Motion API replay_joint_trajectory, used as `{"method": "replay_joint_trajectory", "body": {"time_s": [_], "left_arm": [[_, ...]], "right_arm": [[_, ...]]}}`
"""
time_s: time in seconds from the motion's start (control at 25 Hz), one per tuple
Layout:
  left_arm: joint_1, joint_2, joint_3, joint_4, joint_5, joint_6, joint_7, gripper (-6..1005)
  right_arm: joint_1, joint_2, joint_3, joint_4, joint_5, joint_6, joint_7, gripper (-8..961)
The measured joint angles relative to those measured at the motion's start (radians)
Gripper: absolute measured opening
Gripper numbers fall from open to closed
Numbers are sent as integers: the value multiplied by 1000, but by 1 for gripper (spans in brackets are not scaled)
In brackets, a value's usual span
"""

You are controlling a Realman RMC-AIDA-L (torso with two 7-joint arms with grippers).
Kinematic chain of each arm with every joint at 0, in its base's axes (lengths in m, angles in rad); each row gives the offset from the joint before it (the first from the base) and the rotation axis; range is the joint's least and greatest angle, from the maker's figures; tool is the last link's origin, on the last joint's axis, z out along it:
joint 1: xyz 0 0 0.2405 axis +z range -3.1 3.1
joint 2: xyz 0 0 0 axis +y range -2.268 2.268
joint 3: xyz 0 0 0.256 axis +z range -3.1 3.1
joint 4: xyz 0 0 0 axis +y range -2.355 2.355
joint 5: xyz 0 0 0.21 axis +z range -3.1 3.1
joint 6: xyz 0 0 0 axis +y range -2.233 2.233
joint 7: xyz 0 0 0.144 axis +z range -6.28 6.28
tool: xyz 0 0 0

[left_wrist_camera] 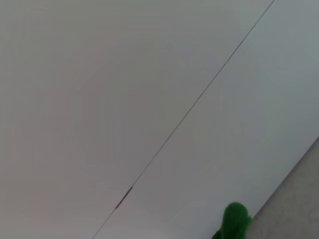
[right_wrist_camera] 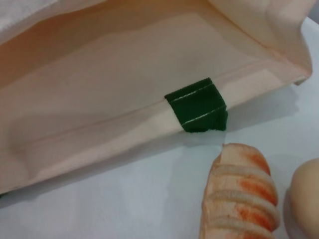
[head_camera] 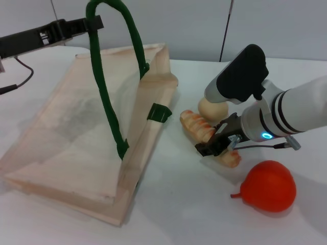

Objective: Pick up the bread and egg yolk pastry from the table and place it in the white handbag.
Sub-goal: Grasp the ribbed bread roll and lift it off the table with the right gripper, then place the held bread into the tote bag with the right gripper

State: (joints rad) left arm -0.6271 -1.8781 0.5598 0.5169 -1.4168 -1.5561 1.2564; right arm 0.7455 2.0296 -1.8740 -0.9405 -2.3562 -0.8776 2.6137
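Note:
The bread [head_camera: 195,123], a ridged orange-and-cream loaf, lies on the table right of the white handbag [head_camera: 76,127]. The egg yolk pastry [head_camera: 210,108] sits just behind it, touching or nearly touching. My right gripper [head_camera: 218,139] is down over the middle of the bread and hides that part. The right wrist view shows the bread's end [right_wrist_camera: 241,194], the pastry's edge [right_wrist_camera: 304,199] and the bag's open side [right_wrist_camera: 124,89]. My left gripper [head_camera: 92,23] is raised at the back left, shut on the bag's green handle [head_camera: 102,92], which also shows in the left wrist view [left_wrist_camera: 232,221].
A red-orange pear-shaped fruit [head_camera: 268,186] lies on the table at the front right, close to my right arm. A green handle tab [head_camera: 158,113] sits on the bag's rim facing the bread and also shows in the right wrist view [right_wrist_camera: 197,105].

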Motion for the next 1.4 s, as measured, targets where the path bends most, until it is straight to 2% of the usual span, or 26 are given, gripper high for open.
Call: {"method": "replay_joint_trajectory", "body": {"time_s": [0.28,0.6,0.8,1.04,1.4], "left_arm": [[12,5,0,0,-23,-18,0,127],[16,11,-1,0,-62,-79,0,127],[16,14,-11,2,-78,-113,0,128],[5,14,-12,2,-81,-126,-1,128],[-42,4,-2,2,-79,-136,-12,128]], "right_arm": [[-44,-2,12,-66,0,-28,-30,552],[-162,-3,136,-265,5,-151,-143,497],[-177,-3,130,-333,2,-184,-159,463],[-128,-1,64,-375,6,-198,-170,414],[55,3,-101,-335,-2,-137,-93,349]]}}
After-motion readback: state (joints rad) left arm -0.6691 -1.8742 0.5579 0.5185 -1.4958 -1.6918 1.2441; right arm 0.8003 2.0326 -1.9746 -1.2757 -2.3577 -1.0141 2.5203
